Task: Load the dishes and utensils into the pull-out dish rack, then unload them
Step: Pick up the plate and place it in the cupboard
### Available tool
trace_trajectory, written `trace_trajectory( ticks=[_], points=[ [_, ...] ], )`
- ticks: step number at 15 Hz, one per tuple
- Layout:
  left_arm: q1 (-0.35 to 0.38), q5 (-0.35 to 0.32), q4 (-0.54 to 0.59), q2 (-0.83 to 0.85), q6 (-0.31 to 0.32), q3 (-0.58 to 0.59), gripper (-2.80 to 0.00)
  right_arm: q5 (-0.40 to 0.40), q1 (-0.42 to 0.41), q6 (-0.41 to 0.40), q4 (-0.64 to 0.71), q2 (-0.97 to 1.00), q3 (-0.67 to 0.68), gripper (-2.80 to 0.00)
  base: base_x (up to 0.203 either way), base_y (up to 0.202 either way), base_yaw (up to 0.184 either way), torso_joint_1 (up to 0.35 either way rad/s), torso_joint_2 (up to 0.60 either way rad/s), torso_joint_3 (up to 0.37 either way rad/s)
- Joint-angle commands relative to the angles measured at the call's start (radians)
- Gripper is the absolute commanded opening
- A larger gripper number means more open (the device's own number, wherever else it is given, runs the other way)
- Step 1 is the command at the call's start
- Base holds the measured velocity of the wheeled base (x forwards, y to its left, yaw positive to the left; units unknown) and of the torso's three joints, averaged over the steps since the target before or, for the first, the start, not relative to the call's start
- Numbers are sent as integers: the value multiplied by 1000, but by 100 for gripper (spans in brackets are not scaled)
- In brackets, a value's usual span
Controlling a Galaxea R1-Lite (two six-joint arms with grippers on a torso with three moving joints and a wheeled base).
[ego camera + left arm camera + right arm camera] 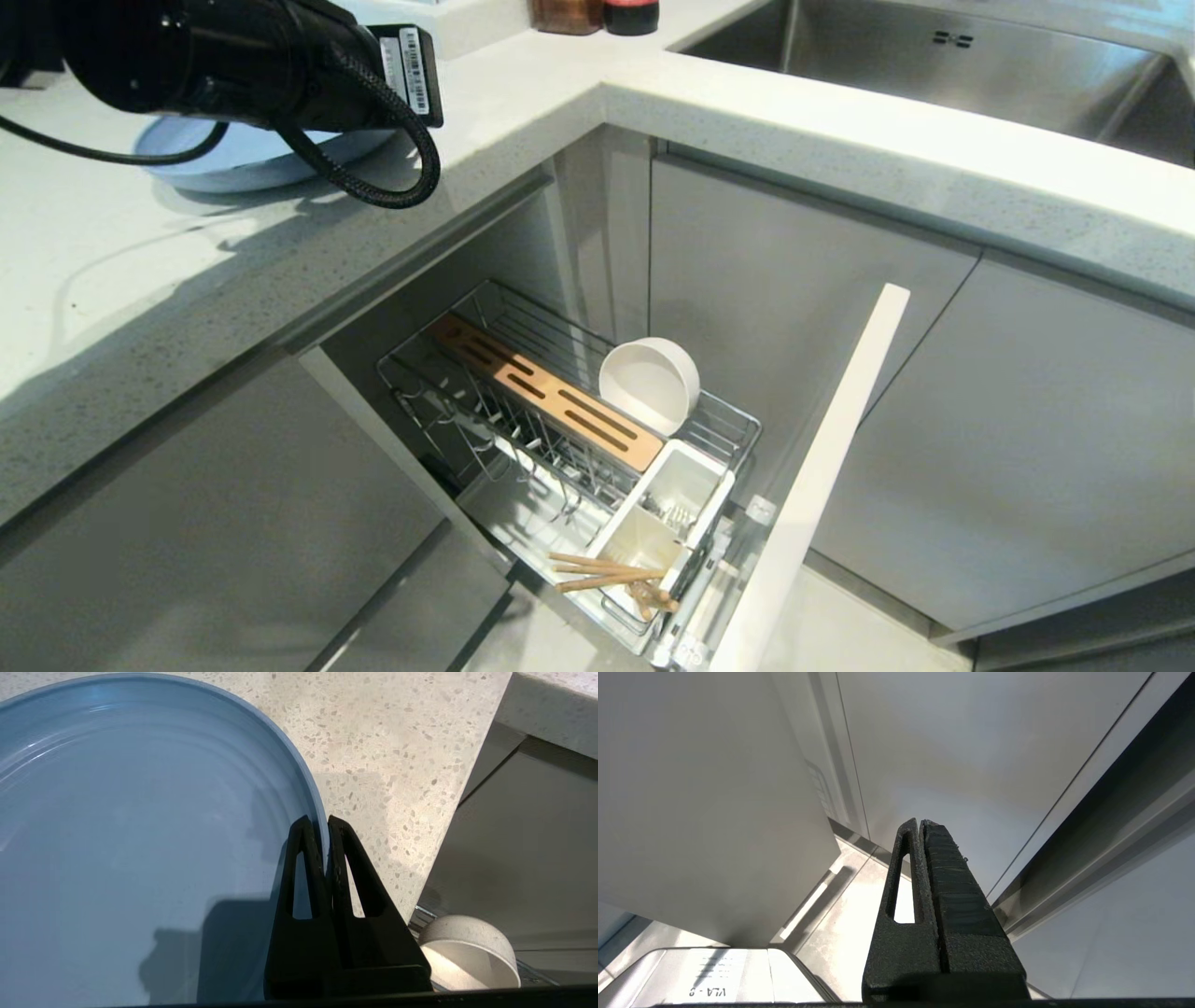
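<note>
Fingers of our left gripper (pixel 326 826) pinch the rim of the wide, shallow light-blue round plate (pixel 140 835) on the speckled white stone counter (pixel 397 765), at ten o'clock of the pulled-out chrome wire dish rack (pixel 560 439). An off-white round bowl (pixel 649 385) stands on edge inside it; light-wood chopsticks (pixel 607 571) lie at its front end. Our right gripper (pixel 920 823), fingers pressed together empty, hangs beside pale-grey cabinet doors (pixel 971 742).

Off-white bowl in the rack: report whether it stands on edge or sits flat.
On edge. The off-white bowl is tipped on its side in the pull-out dish rack, beside the bamboo strip, its open mouth facing sideways, not upward.
</note>
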Motion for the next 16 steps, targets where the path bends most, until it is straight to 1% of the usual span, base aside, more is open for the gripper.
trace_trajectory(
  ticks=[1,3,5,6,7,9,11,13,14,16],
  points=[
    [-2,3,2,-7,1,0,-280,0,0,0,0,0,2,-280,0,0,0,0,0,0],
    [-4,8,5,-27,10,0,-280,0,0,0,0,0,2,-280,0,0,0,0,0,0],
    [-8,6,6,-63,45,0,-280,0,0,0,0,0,2,-280,0,0,0,0,0,0],
    [-20,4,-5,-74,50,0,-280,0,0,0,0,0,2,-280,0,0,0,0,0,0],
    [-42,3,-65,-77,50,1,-280,0,0,0,0,0,2,-280,0,0,0,0,0,0],
    [-78,2,-270,-72,49,1,-280,0,0,0,0,0,2,-280,0,0,0,0,0,0],
    [-136,4,-538,-51,56,2,-280,0,0,0,0,0,2,-280,0,0,0,0,0,0],
    [-185,20,-750,-27,59,2,-280,0,0,0,0,0,2,-280,0,0,0,0,0,0],
    [-220,29,-853,-21,58,2,-280,0,0,0,0,0,2,-280,0,0,0,0,0,0],
    [-309,35,-993,-18,53,3,-280,0,0,0,0,0,2,-280,0,0,0,0,0,0]
  ],
)
